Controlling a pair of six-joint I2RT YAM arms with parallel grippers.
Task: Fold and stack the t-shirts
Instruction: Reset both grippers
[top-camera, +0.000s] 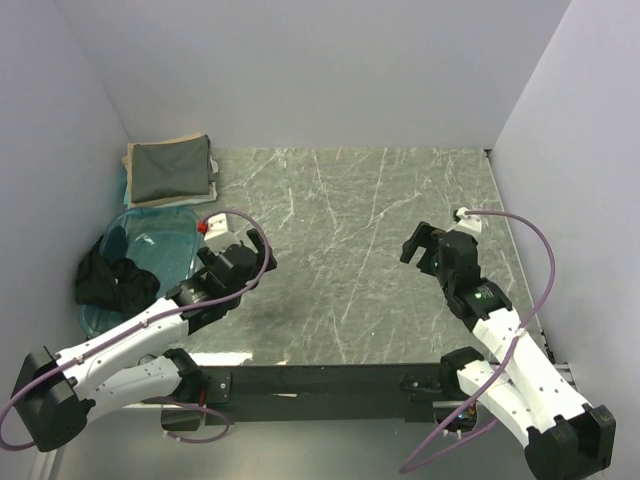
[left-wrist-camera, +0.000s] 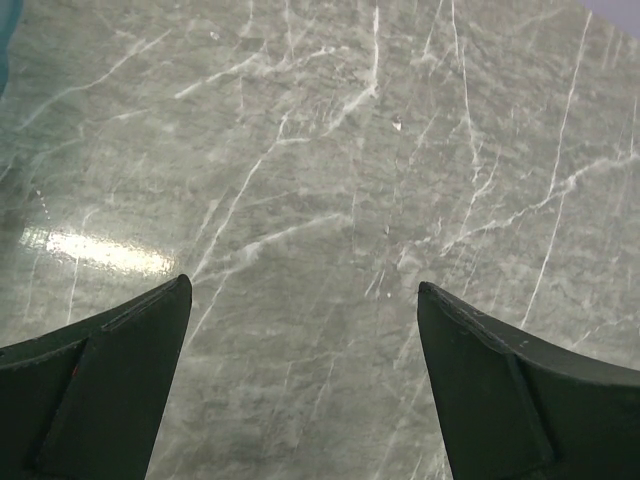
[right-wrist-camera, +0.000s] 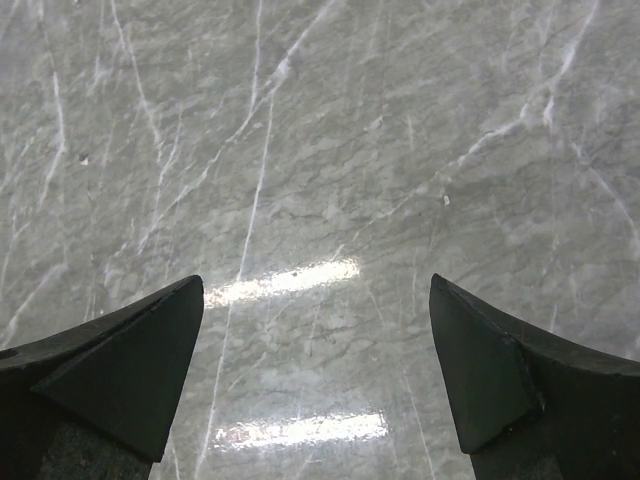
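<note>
White walls (top-camera: 300, 70) enclose a grey-green marbled table (top-camera: 370, 250) on three sides.

Finished work: a folded stack sits in the corner at 11 o'clock, a charcoal-grey t-shirt (top-camera: 170, 172) on top and a tan t-shirt (top-camera: 160, 204) showing at the edges beneath it. Whether anything lies under the tan one cannot be told.

Outstanding work: the black t-shirts (top-camera: 115, 282) lie crumpled at 9 o'clock, draped over the left rim of a translucent teal tub (top-camera: 160, 245). How many there are cannot be counted from the heap.

Arms: the left gripper (top-camera: 250, 245) hovers just beside the tub's right edge and the right gripper (top-camera: 413, 243) hovers at 3 o'clock. Both sets of jaws stand wide and empty. Each wrist view shows only bare marble between the fingers.

Assessment: the step in hand appears to be fetching the next black shirt.

Recommendations:
- Assign the left arm to the fetch, as it is nearest the heap.
- Pinch only the uppermost layer, at a collar or shoulder seam if one can be found, so a single shirt comes away.
- Lift clear of the tub rim before moving towards the centre, or the tub may drag along.
- Lay the shirt flat in the middle of the table, where the right arm can take the opposite edge.
</note>
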